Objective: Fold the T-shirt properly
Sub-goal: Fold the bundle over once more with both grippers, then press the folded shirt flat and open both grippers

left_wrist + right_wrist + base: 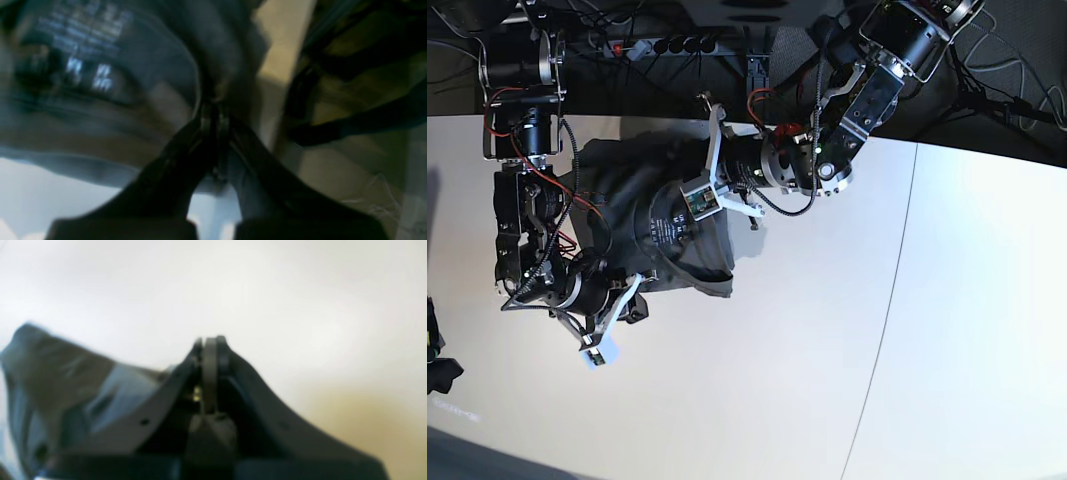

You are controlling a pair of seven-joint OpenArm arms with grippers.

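Pinching T-shirt, both tools.

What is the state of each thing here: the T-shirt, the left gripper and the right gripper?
T-shirt: bunched and lifted between the two arms, not folded flat; the inside neck print shows in the left wrist view.
Left gripper: shut on the T-shirt, fabric pinched between its fingertips.
Right gripper: shut; T-shirt fabric hangs beside it, but a grip on it cannot be told.

My arms are black and silver, strung with red and black cables. My claws are matte black with small screw holes.
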